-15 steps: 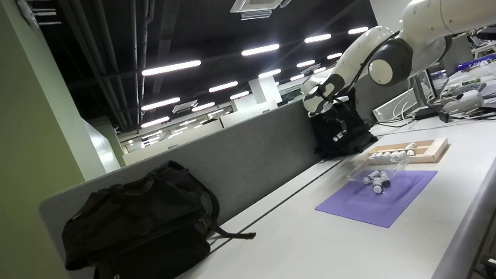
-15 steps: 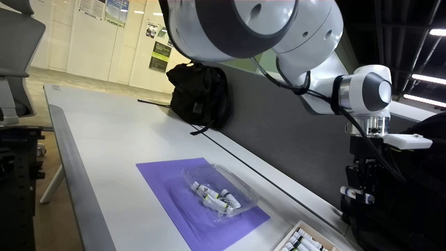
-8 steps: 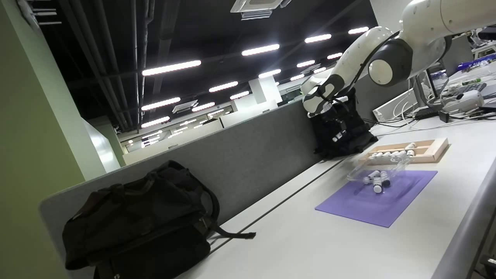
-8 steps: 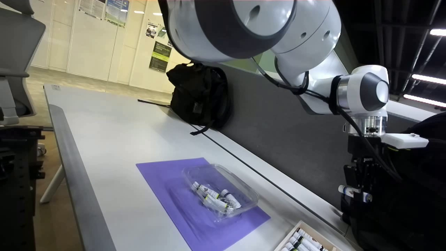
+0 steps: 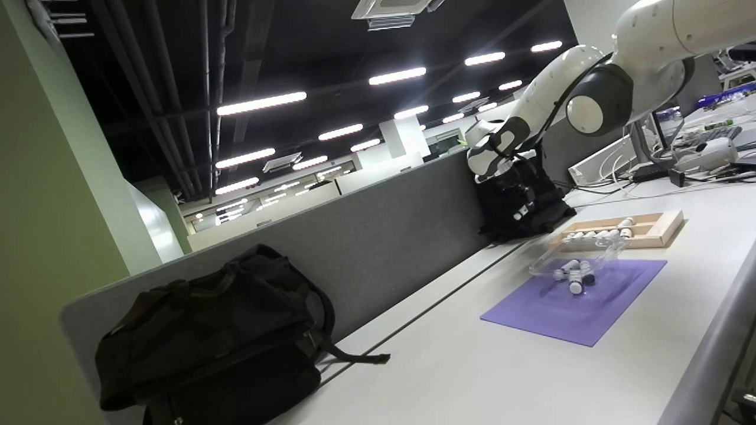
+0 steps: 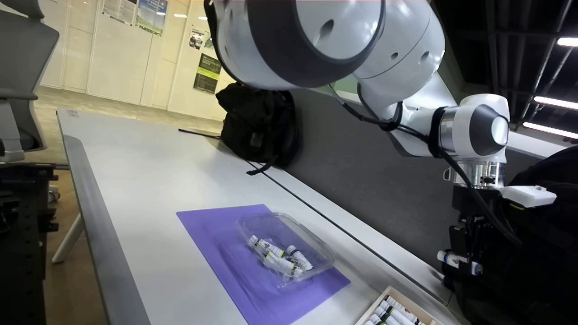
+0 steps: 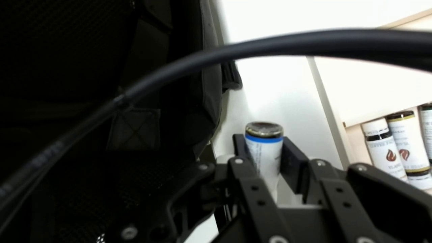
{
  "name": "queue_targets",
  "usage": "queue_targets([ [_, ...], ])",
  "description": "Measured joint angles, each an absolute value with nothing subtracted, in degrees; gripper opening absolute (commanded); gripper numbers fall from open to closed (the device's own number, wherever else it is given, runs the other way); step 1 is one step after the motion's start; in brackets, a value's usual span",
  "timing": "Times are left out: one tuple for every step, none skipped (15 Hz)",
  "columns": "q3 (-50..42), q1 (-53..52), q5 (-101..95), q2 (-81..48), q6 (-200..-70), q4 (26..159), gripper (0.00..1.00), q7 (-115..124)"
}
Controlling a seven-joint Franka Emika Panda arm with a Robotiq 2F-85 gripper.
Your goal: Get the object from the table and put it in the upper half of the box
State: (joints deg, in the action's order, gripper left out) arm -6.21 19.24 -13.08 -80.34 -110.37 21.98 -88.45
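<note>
Okay, the end effector point(image 7: 266, 148) is clamped on a little blue-banded white bottle point(image 7: 265, 157), gap only as wide as the bottle itself. Bottle's up in the air, near a black backpack point(image 7: 185, 111). Next out, the wooden box point(image 5: 668, 229) sits on the bench point(image 6: 158, 176) with more bottles point(image 7: 384, 150) in it. Further off there's a clear tub point(image 6: 310, 234) on a purple mat point(image 6: 212, 230), a few bottles point(image 6: 300, 258) inside that too.
</note>
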Motion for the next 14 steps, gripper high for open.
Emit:
queue_targets([
  [-6.21, 19.73, -12.65, -80.51, -110.3, 21.76, 0.07, -90.2],
  [-6.19, 20.24, -12.17, -80.59, -110.23, 21.65, 0.07, -91.86],
  [-6.14, 20.8, -11.68, -80.6, -110.21, 21.63, 0.07, -93.59],
  [-6.05, 21.48, -11.01, -80.6, -110.21, 21.63, 0.07, -95.62],
  [-5.83, 22.12, -10.35, -80.62, -110.21, 21.63, 0.07, -97.53],
  [-5.6, 22.76, -9.63, -80.64, -110.21, 21.63, 0.07, -99.62],
  [-5.39, 23.29, -8.87, -80.69, -110.21, 21.63, 0.07, -101.55],
  [-5.03, 23.79, -8.21, -80.77, -110.21, 21.63, 0.07, -103.52],
  [-4.73, 24.2, -7.52, -80.89, -110.16, 21.63, 0.07, -105.45],
  [-4.4, 24.59, -6.84, -81.04, -109.94, 21.63, 0.07, -107.16],
  [-4.11, 25.0, -6.27, -81.29, -109.25, 21.64, 0.07, -108.44],
  [-3.95, 25.44, -5.7, -81.67, -108.66, 21.64, 0.07, -109.51],
  [-3.78, 25.82, -5.3, -82.05, -108.18, 21.63, 0.07, -110.4],
  [-3.48, 26.16, -4.9, -82.43, -107.82, 21.64, 0.07, -111.21],
])
